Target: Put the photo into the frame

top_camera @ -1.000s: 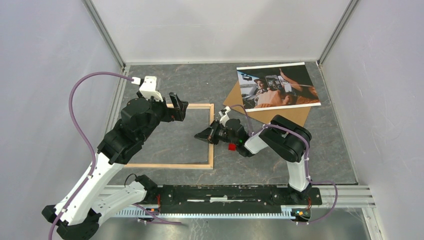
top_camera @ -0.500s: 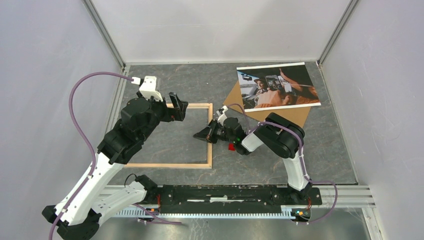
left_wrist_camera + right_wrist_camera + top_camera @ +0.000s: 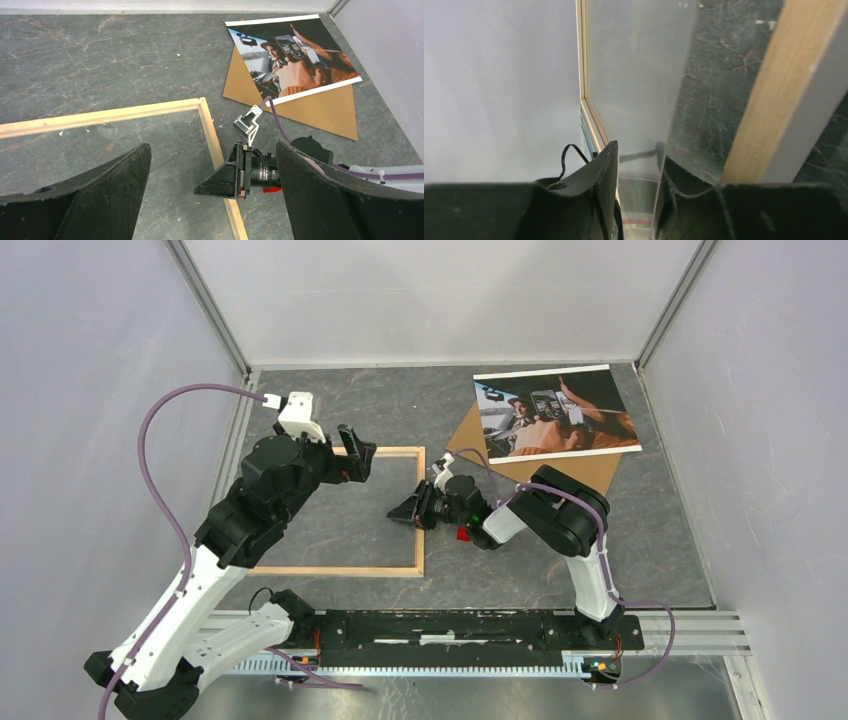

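The frame (image 3: 340,570) of light wooden slats lies flat at the table's left middle, also in the left wrist view (image 3: 100,116) and the right wrist view (image 3: 769,95). The photo (image 3: 555,412), a white-bordered print of a person in a car, lies at the back right (image 3: 292,57). My right gripper (image 3: 405,510) lies low across the frame's right slat, pointing left (image 3: 220,180). Its jaws stand slightly parted (image 3: 636,170), with a glossy pane's edge in the gap; I cannot tell if they touch it. My left gripper (image 3: 355,453) hovers wide open and empty above the frame's back slat (image 3: 212,195).
A plain brown backing board (image 3: 560,470) lies under the photo, its corner sticking out toward the right arm (image 3: 320,107). Grey walls close the table on the left, back and right. A purple cable (image 3: 165,470) loops beside the left arm.
The right gripper's jaws have gone from shut to slightly parted, and the right arm has shifted a little toward the frame. The left arm has not moved.
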Robot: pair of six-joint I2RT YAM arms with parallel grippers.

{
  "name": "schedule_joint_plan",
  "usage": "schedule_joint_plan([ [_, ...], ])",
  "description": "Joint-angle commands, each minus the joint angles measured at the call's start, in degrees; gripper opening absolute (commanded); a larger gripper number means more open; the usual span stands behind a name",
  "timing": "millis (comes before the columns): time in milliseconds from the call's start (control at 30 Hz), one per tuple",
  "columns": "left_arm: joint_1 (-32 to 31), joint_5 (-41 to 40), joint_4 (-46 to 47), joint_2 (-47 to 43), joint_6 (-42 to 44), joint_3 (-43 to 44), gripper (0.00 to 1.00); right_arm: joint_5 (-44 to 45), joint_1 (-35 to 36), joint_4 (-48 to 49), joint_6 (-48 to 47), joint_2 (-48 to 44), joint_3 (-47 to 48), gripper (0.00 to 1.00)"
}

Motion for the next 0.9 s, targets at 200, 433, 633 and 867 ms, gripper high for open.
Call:
schedule_joint_plan([
  [200,0.55,1.79,2.88,0.07,-0.13,-0.18,1.00,2.02,-0.04,-10.21,-8.10,-5.73,3.48,0.55],
  [433,0.70,2.32,2.88,0.18,-0.37,-0.27,1.00,4.32,0.09,-20.20,-13.92,-9.20,5.04,0.70],
  [633,0.85,2.60,3.07,0.34,-0.48,-0.44,1.00,8.02,0.74,-27.85,-18.62,-12.87,5.39,0.75],
  [867,0.96,2.60,3.07,0.87,-0.50,-0.61,1.00,10.48,0.90,-33.48,-23.12,-17.02,4.99,0.76],
])
